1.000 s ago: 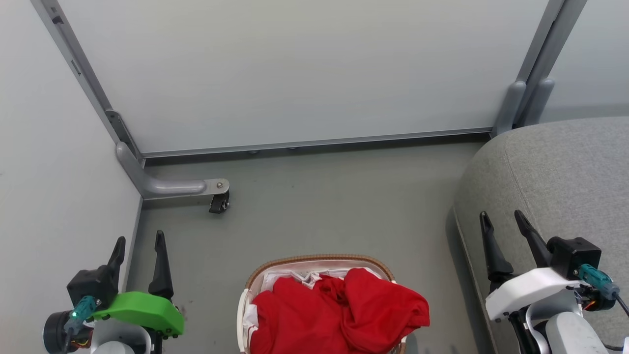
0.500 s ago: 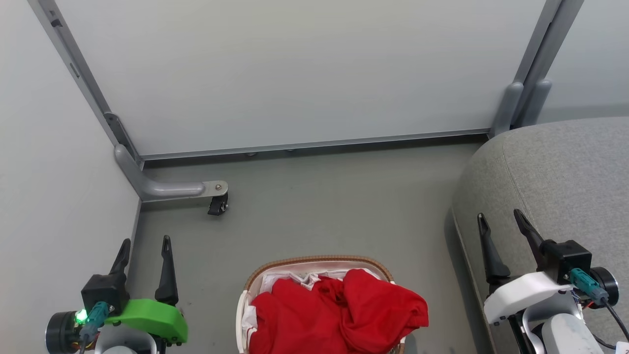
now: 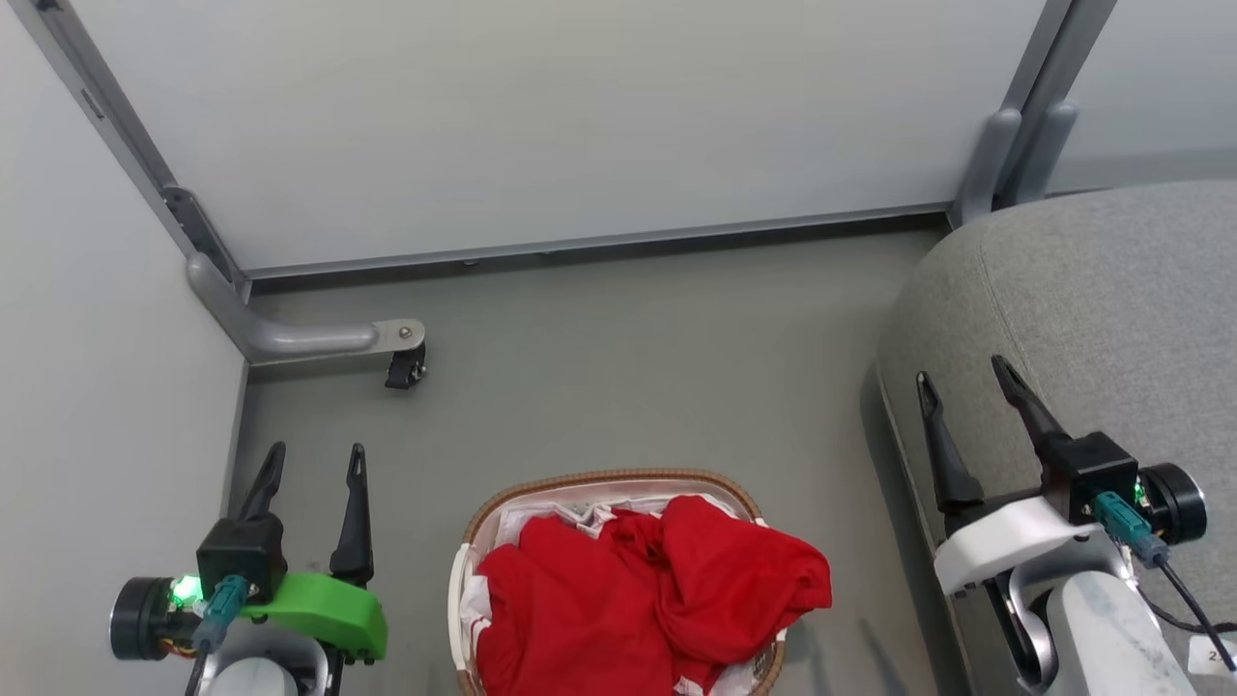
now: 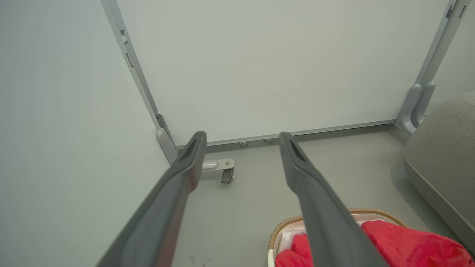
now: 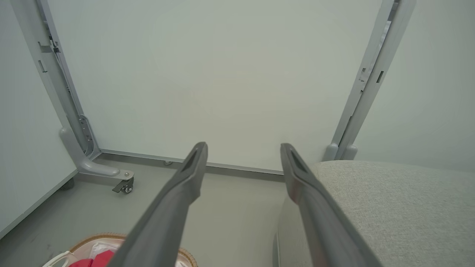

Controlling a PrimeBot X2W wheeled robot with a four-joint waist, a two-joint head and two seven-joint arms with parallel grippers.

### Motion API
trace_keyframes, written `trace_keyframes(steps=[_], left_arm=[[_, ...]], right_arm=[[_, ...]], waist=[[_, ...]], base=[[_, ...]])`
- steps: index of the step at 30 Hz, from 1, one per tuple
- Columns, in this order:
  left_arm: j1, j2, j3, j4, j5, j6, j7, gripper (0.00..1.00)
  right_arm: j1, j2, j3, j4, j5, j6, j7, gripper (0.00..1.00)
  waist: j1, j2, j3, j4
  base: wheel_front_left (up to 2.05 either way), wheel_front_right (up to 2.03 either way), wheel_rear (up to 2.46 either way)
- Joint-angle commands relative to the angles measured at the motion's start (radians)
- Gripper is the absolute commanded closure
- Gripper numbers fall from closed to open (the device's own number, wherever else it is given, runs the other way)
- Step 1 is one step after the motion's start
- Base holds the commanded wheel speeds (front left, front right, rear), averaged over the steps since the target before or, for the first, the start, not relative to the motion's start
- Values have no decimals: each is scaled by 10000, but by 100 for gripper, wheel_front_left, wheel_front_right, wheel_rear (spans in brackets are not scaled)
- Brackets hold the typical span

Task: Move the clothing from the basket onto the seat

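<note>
In the head view, we find the basket (image 3: 609,478) on the grey floor (image 3: 628,367) at the bottom centre. It is heaped with the red clothing (image 3: 647,590), which bulges over the rim on the side nearer the seat (image 3: 1111,319). None of the red fabric lies on the part of the grey upholstery we can see. Our left gripper (image 3: 318,451) hangs at the lower left, well apart from the basket, its two fingers spread with nothing between them. Our right gripper (image 3: 962,372) hangs at the lower right over the seat's rounded edge, likewise spread wide and carrying nothing.

In the left wrist view, we look along parted fingers toward the partition's foot and its caster (image 4: 227,176). The basket and its red heap sit low and to the right, partly behind one finger.

In the right wrist view, the fingers again stand apart around bare air. The seat runs beneath one of them, and the basket's woven rim and a sliver of red peek in at the bottom left.

We judge the task not yet begun. Reaching in, gripping the fabric, lifting it and laying it on the seat all remain. We cannot tell how many garments make up the heap.
</note>
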Motion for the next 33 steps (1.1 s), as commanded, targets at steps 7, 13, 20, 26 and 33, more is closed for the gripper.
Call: trace_keyframes(steps=[7,13,20,26,33], left_arm=[[-824,-16,-225,-38,314,-100,-83,0],[-1418,46,-577,75,282,-120,-83,0],[-2087,295,-1406,250,-77,-121,-81,0],[-2538,566,-1857,461,-161,-123,-81,0],[-2965,888,-2566,769,-255,-124,-81,0]], right_arm=[[-824,-3,109,-280,-243,-3,-104,0],[-1409,-1,352,-503,0,-5,-94,0],[-2024,3,686,-741,321,-5,-94,0],[-2510,4,1032,-976,657,-5,-93,0],[-2844,3,1208,-1169,1002,-5,-94,0]], waist=[[0,0,1498,-501],[0,0,2416,-831],[0,0,3412,-1206],[0,0,4184,-1566],[0,0,4942,-1901]], base=[[0,0,0],[0,0,0],[0,0,0],[0,0,0],[0,0,0]])
